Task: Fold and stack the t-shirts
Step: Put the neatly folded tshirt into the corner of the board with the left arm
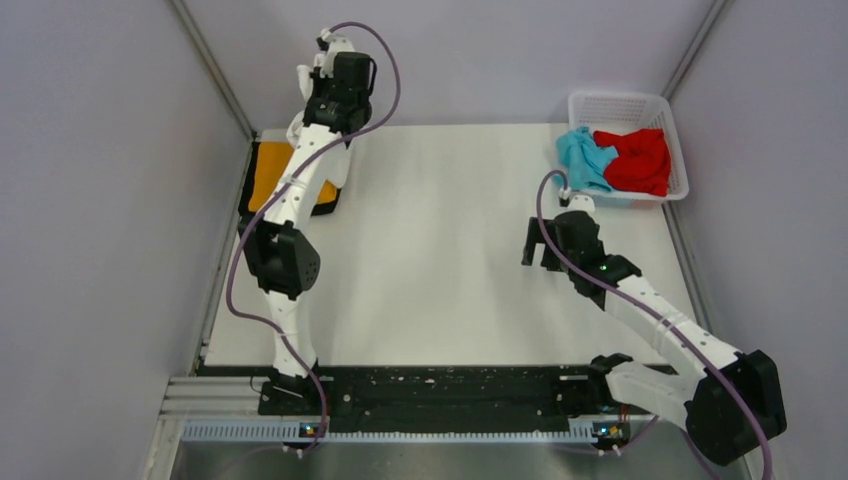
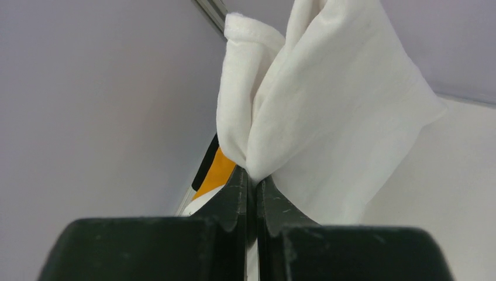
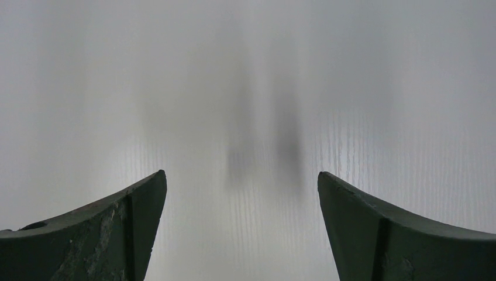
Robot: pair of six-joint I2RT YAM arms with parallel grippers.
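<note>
- From above, the left arm reaches up over the far left corner of the table [image 1: 450,270]. An orange shirt [image 1: 268,178] with black trim lies flat there, partly under the arm.
- A white basket [image 1: 625,103] stands at the far right corner. A light blue shirt [image 1: 583,158] and a red shirt [image 1: 637,158] are bunched in it side by side, and the blue one spills over the left wall.
- The right gripper [image 1: 538,250] hangs low over the bare right half of the table, near the basket but apart from it.
- In the left wrist view, the left gripper [image 2: 251,187] has its fingers pressed together on a gathered fold of the white shirt [image 2: 327,117]. The shirt rises from the tips, lifted off the table. A strip of the orange shirt shows behind it.
- In the right wrist view, the right gripper's fingers are spread wide with nothing between them, only the table below.
</note>
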